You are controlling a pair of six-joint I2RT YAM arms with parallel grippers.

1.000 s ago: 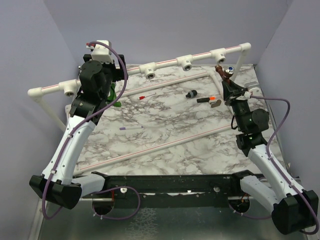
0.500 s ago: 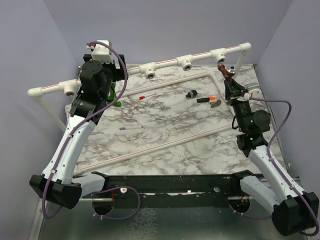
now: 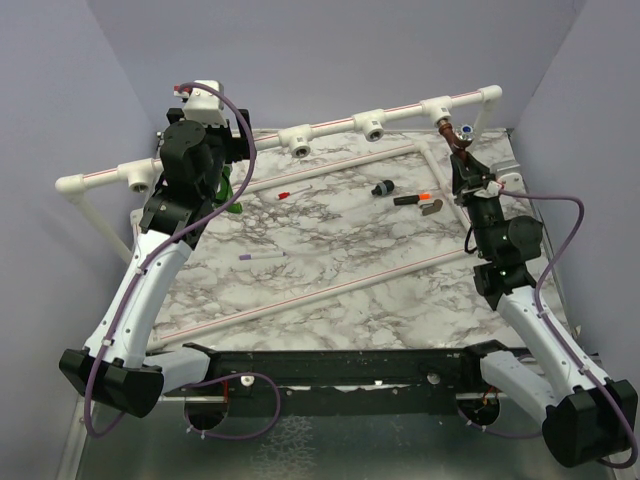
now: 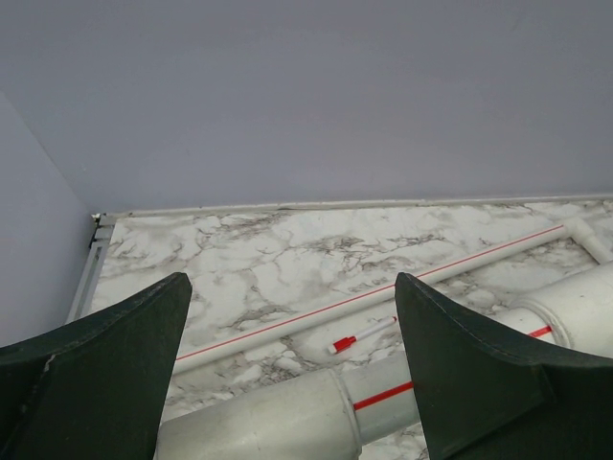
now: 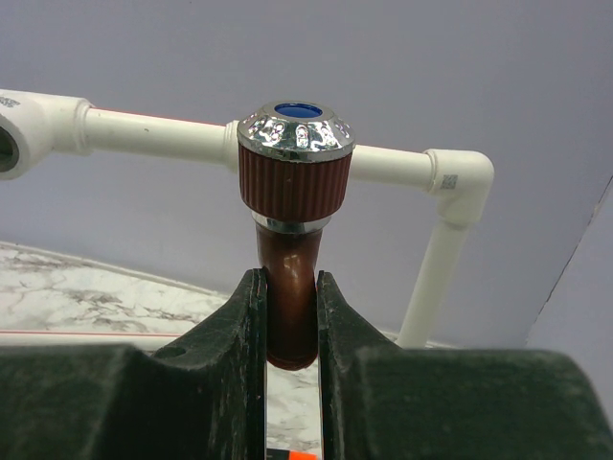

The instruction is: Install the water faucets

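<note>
This is a robot lab test cell, not a home or a shop. Plain lavender walls [image 3: 330, 50] box in a marble-print desk [image 3: 330, 270] on three sides. A left arm [image 3: 150, 280] and a right arm [image 3: 535, 330], both white and black, are bolted to a black rail [image 3: 340, 362] at the near edge. Purple cables [image 3: 560, 199] loop off them. Along the far edge a bare white pipe frame [image 3: 330, 127] stands on its own legs. Near the far right corner the right gripper [image 3: 462, 160] pinches a brown faucet [image 3: 452, 135] close to the pipe.
</note>
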